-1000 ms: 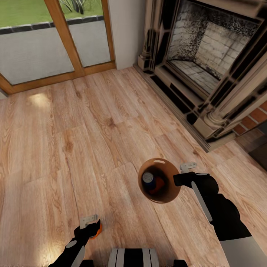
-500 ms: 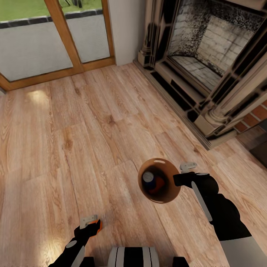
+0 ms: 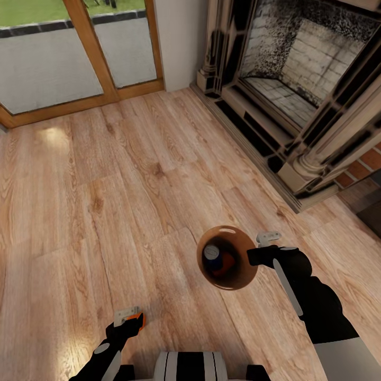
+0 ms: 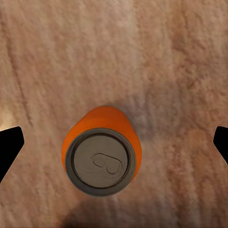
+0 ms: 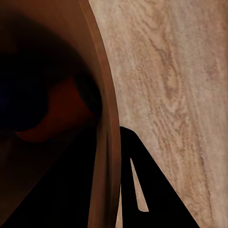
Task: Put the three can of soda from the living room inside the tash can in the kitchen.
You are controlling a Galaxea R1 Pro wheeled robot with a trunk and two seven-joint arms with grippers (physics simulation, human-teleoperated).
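— What's between your left pincer's fingers?
— An orange can point(image 4: 101, 152), smooth cylinder, grey top facing the wrist camera, standing unheld on plank floor point(image 3: 106, 201).
— The right pincer point(image 3: 257, 248)?
— Pinching the round brown-lined bin point(image 3: 227, 257) rim; blue can point(image 3: 212, 255) and orange can point(image 3: 227, 261) inside.

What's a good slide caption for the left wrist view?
An orange soda can seen top-down between the left end effector's dark fingertips, on a wood plank floor.

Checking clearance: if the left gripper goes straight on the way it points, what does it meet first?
Probably the orange can itself: its grey top sits between the left gripper fingers, with plank floor behind it. Depth is unclear.
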